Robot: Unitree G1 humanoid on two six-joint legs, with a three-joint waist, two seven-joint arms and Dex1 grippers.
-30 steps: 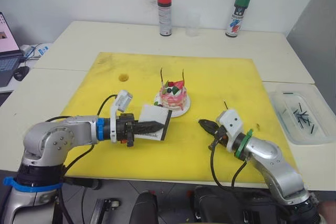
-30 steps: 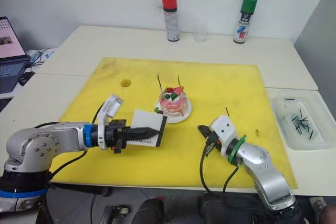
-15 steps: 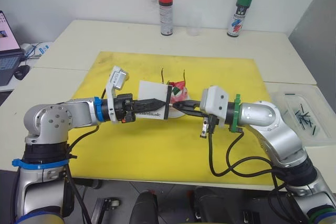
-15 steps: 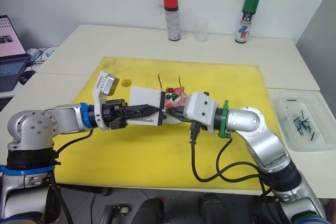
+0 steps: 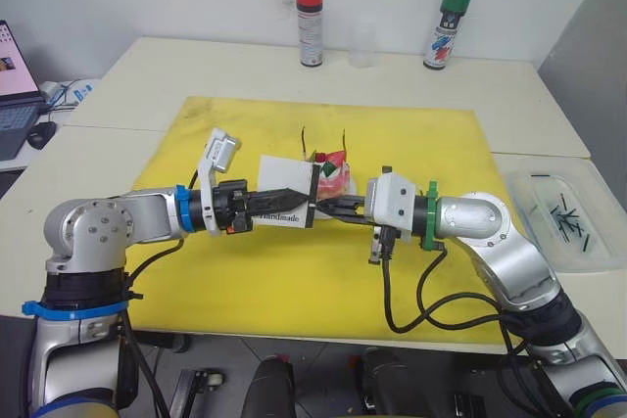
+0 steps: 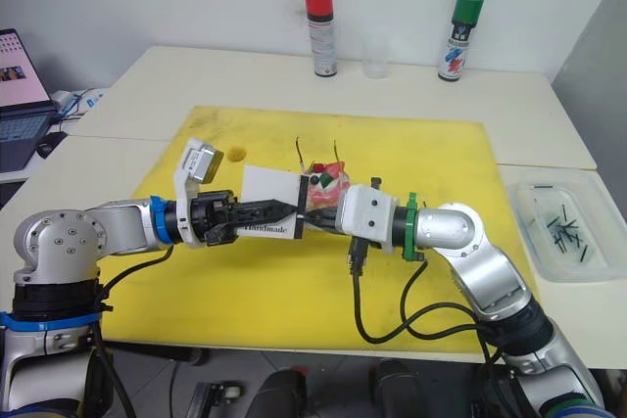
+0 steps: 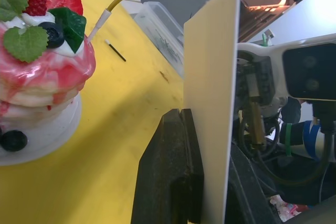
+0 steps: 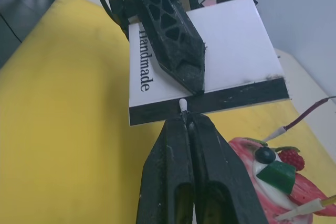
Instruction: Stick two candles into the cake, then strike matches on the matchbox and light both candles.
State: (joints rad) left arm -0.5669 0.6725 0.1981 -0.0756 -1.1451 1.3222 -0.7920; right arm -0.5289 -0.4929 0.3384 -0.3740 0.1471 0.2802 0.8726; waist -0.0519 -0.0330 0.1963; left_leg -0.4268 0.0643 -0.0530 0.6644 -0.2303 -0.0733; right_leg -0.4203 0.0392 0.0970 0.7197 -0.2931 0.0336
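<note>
My left gripper (image 5: 297, 206) is shut on the white matchbox (image 5: 284, 193), holding it on edge above the yellow mat with its black striking strip (image 8: 210, 98) toward my right gripper. My right gripper (image 5: 329, 208) is shut on a match (image 8: 182, 103), whose pale head touches the strip. Just behind them the pink-and-white cake (image 5: 333, 171) sits on its white plate (image 7: 47, 135). Two thin candles (image 5: 305, 139) (image 5: 345, 140) stand upright in it.
The yellow mat (image 5: 411, 134) covers the table's middle, and a loose match (image 7: 115, 50) lies on it. A clear tray (image 5: 563, 210) with several dark matches sits at the right. A red-capped can (image 5: 308, 7), a green-capped can (image 5: 441, 11) and a clear cup (image 5: 362, 44) stand at the back.
Both grippers rose from low over the mat's front to meet before the cake. In the last half second the right gripper slid left, bringing the match onto the strip.
</note>
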